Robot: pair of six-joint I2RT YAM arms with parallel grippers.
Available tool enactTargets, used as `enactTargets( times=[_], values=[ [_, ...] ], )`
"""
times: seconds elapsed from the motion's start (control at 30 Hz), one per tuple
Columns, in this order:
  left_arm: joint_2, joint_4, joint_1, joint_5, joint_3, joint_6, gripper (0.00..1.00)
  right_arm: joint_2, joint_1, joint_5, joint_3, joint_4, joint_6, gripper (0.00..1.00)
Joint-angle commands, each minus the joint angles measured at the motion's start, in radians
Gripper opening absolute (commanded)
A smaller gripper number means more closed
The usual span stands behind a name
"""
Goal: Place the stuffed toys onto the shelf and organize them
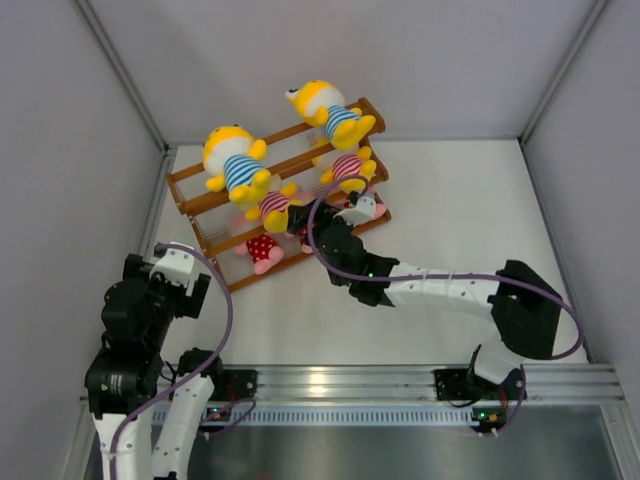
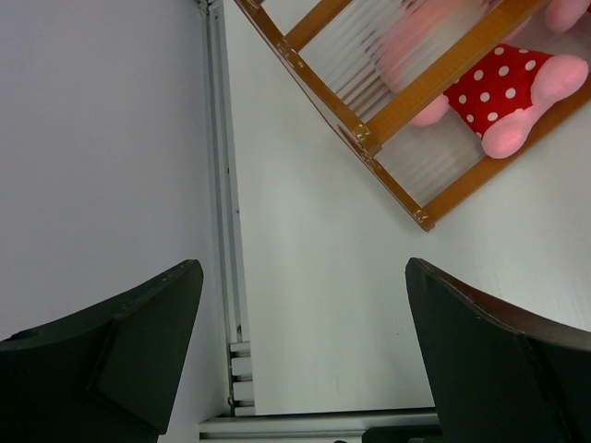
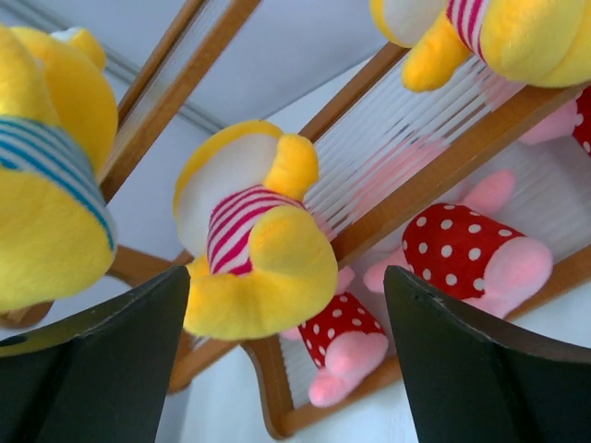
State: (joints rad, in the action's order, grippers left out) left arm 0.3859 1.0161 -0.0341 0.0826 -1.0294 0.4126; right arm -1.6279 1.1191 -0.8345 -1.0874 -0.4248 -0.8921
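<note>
Currently, stuffed toys on all three tiers of shelf (image 2: 443, 74), set at an angle on far-left part of table (image 1: 470, 220).

Top tier: left blue-stripe toy (image 1: 235, 160) and right blue-stripe toy (image 1: 330, 112), both yellow.

Mid tier: left pink-stripe toy (image 3: 259, 268) and right pink-stripe toy (image 1: 348, 168), also yellow.

Bottom tier: end red-dot toy (image 3: 337, 341) by shelf's left end and second red-dot toy (image 3: 462, 249) just beside it, both pink, feet over front bar. Further right, another pink toy (image 1: 365, 210), outfit mostly hidden.

Right gripper (image 3: 286, 272) up close at shelf front, jaws spread wide, pinching nothing. In right wrist view, left pink-stripe toy framed between its fingers (image 3: 102, 369), seated on mid bar, no clear contact w/ either pad. Right arm stretched across table from base to shelf.

Left gripper (image 2: 303, 263) w/ jaws spread wide too, nothing between them. Hovering over bare table beside side wall, near shelf's near-left corner but apart from it. End red-dot toy also in left wrist view, partly behind rungs.
</note>
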Motion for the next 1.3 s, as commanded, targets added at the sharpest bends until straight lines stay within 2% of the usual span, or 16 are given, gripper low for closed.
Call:
enactTargets(
  times=[0.0,0.07,0.1,0.17,0.2,0.37,0.53,0.7,0.87,0.9,1.27],
  values=[
    [-0.018,-0.016,0.01,-0.014,0.038,-0.02,0.97,0.17,0.005,0.076,-0.025,0.188,0.082,0.88],
    [-0.022,-0.014,0.02,-0.014,0.063,-0.023,0.96,0.209,-0.007,0.151,-0.052,0.414,0.12,0.92],
    [-0.024,-0.014,0.023,-0.012,0.083,-0.023,0.96,0.247,-0.01,0.159,-0.066,0.505,0.146,0.95],
    [-0.03,-0.017,0.026,-0.007,0.103,-0.024,0.96,0.295,-0.015,0.156,-0.037,0.624,0.159,0.96],
    [-0.036,-0.017,0.057,-0.009,0.121,-0.026,0.96,0.356,-0.015,0.146,-0.016,0.738,0.147,0.96],
    [-0.064,-0.016,0.088,-0.02,0.17,-0.047,0.96,0.586,-0.042,0.127,0.191,0.954,0.061,1.0],
    [-0.084,-0.017,0.117,-0.038,0.198,-0.064,0.95,0.718,-0.217,0.279,0.314,1.107,0.051,1.0],
    [-0.094,-0.016,0.149,-0.034,0.212,-0.058,0.95,0.718,-0.491,0.437,0.405,1.12,0.156,1.0],
    [-0.097,-0.017,0.174,-0.038,0.226,-0.049,0.96,0.706,-0.622,0.442,0.425,1.12,0.203,0.99],
    [-0.099,-0.016,0.18,-0.035,0.227,-0.047,0.98,0.705,-0.648,0.443,0.423,1.121,0.206,0.99],
    [-0.094,-0.017,0.203,-0.032,0.226,-0.057,0.98,0.786,-0.657,0.457,0.501,1.066,0.248,1.0]
  ],
)
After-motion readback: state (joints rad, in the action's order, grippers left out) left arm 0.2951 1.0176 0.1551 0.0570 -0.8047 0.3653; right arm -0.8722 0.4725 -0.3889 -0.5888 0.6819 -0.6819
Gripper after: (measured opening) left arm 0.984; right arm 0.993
